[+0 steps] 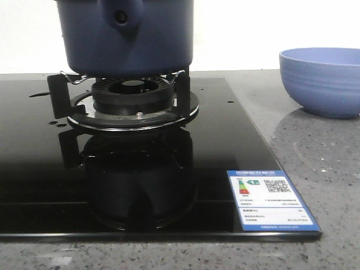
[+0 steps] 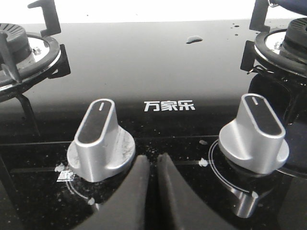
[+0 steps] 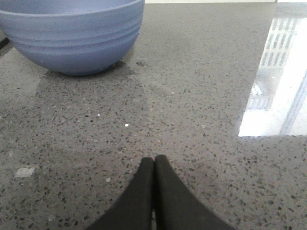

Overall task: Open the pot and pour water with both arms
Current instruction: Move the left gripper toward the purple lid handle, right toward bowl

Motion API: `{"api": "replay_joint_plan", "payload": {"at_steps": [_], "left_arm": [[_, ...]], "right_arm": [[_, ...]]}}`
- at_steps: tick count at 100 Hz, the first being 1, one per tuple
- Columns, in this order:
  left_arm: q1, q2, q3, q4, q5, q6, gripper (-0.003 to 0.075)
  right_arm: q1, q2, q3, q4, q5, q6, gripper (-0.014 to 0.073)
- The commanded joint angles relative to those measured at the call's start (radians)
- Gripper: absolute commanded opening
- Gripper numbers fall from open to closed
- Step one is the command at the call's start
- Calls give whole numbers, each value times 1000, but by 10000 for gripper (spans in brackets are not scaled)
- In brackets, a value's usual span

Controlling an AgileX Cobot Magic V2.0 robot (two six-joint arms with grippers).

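Pot (image 1: 128, 39) on burner grate (image 1: 129, 93). Both fingers pressed together, empty, far from pot. Risk: wet glass hob (image 2: 153, 62), droplets (image 2: 194, 39); pot slips, spills before bowl (image 1: 323, 79).

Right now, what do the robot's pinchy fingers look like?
In both wrist views only the finger ends show. The left gripper has two smooth, matte black fingers, broad at the base, curving in to rounded tips. The right gripper looks the same: plain black, tapering to a point. No cables, markings or arm parts are visible.
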Motion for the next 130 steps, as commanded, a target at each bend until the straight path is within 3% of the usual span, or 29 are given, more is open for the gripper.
{"api": "replay_joint_plan", "payload": {"at_steps": [1,79,104,113,130], "left_arm": [[-8,-26,28,-12,-46,-9,-20],[-8,-26,28,-12,-46,-9,-20],[-8,-26,28,1,-70,-9,-20],[-8,-26,28,-89,-144,-9,-20],[-8,-26,28,-457,-396,-9,-20]], "right_arm": [[1,-17,26,-12,-11,-9,-64],[1,-17,26,-12,-12,-9,-64],[1,-17,26,-13,-197,-9,-64],[1,-17,26,32,-311,-9,-63],[1,-17,26,211,-485,-9,-63]]}}
